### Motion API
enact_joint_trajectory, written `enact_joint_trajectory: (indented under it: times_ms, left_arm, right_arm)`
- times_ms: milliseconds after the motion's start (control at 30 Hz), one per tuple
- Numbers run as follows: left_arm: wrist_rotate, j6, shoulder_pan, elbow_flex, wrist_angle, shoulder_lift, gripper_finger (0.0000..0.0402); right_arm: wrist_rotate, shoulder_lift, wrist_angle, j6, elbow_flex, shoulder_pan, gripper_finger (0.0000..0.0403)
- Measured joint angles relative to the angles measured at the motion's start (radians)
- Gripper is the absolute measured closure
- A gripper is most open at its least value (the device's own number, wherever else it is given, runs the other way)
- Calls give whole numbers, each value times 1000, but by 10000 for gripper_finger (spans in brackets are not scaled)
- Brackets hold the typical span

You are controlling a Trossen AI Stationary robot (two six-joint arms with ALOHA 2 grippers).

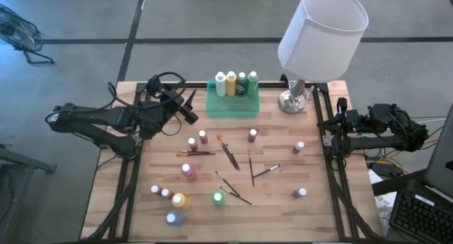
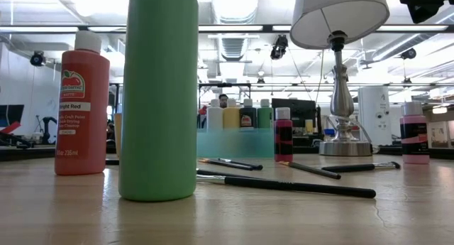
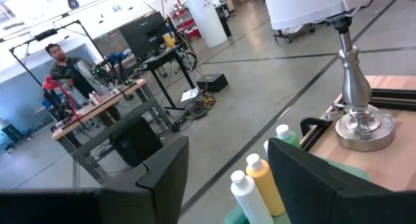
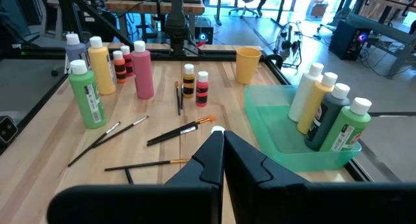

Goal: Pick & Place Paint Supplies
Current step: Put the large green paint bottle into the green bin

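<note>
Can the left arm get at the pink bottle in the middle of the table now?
Probably yes. The left end effector is open and empty beside the green tray, and only two small bottles and a brush lie toward the pink bottle.

Four paint bottles stand in the one green tray at twelve o'clock on the table. Eleven more bottles stand loose on the wood, most of them from six round to nine o'clock. I count six brushes at the middle, perhaps a seventh. One lamp stands at one o'clock, and there is one orange cup.
</note>
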Motion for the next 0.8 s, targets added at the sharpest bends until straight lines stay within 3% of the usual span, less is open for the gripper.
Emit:
enact_joint_trajectory:
  times_ms: [267,500,800]
  left_arm:
    - [0,17,9,0,31,1,186]
    - [-1,152,45,0,172,0,186]
    - [-1,184,35,0,180,0,186]
  right_arm:
    - [0,0,0,0,0,0,394]
    - [0,0,0,0,0,0,394]
    - [0,0,0,0,0,0,394]
